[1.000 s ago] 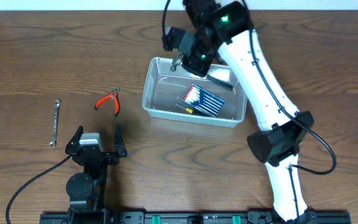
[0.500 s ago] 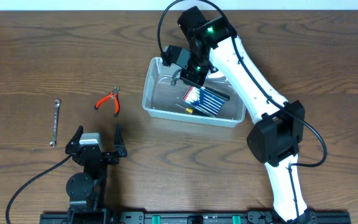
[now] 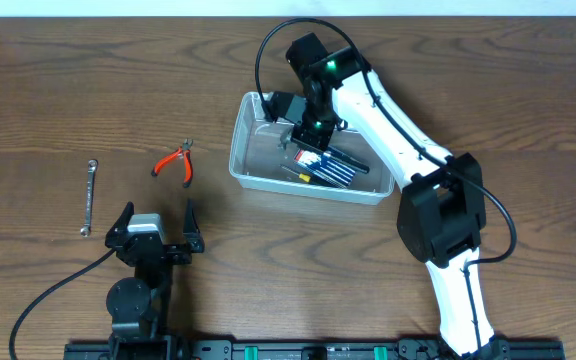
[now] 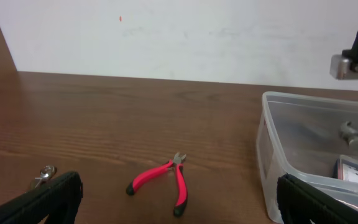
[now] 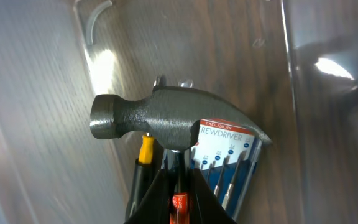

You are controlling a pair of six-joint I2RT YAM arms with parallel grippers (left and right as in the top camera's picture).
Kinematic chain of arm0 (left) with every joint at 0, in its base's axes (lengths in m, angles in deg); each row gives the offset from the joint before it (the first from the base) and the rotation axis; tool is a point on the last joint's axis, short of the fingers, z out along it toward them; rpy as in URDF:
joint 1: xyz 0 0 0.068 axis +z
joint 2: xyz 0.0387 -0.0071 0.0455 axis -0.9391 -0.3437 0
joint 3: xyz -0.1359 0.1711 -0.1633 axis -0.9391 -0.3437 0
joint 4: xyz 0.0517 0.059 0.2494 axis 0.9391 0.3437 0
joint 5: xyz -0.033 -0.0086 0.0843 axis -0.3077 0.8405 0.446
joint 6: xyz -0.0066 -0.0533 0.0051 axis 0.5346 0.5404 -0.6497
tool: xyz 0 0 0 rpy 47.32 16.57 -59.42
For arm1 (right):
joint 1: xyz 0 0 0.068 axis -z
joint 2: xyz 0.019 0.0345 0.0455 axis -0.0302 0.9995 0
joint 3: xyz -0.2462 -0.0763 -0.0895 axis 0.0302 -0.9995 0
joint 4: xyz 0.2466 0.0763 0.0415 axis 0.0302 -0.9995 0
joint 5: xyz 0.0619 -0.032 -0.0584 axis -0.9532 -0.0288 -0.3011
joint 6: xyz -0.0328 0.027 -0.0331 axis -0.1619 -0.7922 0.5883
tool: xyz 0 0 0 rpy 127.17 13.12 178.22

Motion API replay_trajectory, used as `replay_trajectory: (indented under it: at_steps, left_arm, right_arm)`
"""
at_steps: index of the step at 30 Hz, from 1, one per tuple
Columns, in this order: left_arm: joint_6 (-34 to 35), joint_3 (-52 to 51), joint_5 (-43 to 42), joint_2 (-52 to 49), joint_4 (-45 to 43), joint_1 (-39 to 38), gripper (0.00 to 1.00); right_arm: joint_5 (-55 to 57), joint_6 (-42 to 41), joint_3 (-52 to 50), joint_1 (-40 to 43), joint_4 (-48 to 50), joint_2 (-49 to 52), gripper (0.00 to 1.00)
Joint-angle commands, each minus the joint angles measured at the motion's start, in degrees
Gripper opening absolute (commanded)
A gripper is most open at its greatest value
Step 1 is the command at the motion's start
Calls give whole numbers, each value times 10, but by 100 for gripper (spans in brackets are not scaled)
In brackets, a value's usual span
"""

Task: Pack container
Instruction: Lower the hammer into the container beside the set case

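Right pincer [image 5: 178, 186] clamped on hammer [image 5: 160, 121] inside container [image 3: 240, 150], left pincer [image 3: 158, 214] wide apart

Bright, even light from above, faint shadows, white glare on the clear container [image 5: 101, 62].

Only readable text is on the blue screwdriver set case [image 5: 229, 149] — dark letters "REWDRIVER" just below its red top strip, with the start hidden behind the head of the hammer [image 5: 160, 121] in my right gripper [image 5: 178, 190]. There's a smaller line just above that, reading "PRECISION". The tiny print under each screwdriver is just blur. Nothing legible in the other views.
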Motion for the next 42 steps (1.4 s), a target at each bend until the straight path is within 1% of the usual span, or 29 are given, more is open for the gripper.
replay_trajectory:
  at_steps: [1, 10, 18, 31, 42]
  left_arm:
    - [3, -9, -4, 3, 22, 2, 98]
    - [3, -9, -4, 3, 22, 2, 98]
    - [3, -9, -4, 3, 22, 2, 98]
    - [3, -9, -4, 3, 22, 2, 98]
    - [3, -9, -4, 3, 22, 2, 98]
  right_arm:
    - [-5, 7, -7, 0, 6, -4, 2]
    - [-6, 7, -10, 0, 21, 2, 3]
    - [-5, 0, -10, 3, 19, 26, 1]
    - [-5, -2, -10, 17, 21, 28, 2]
    - [-5, -2, -10, 18, 26, 30, 4]
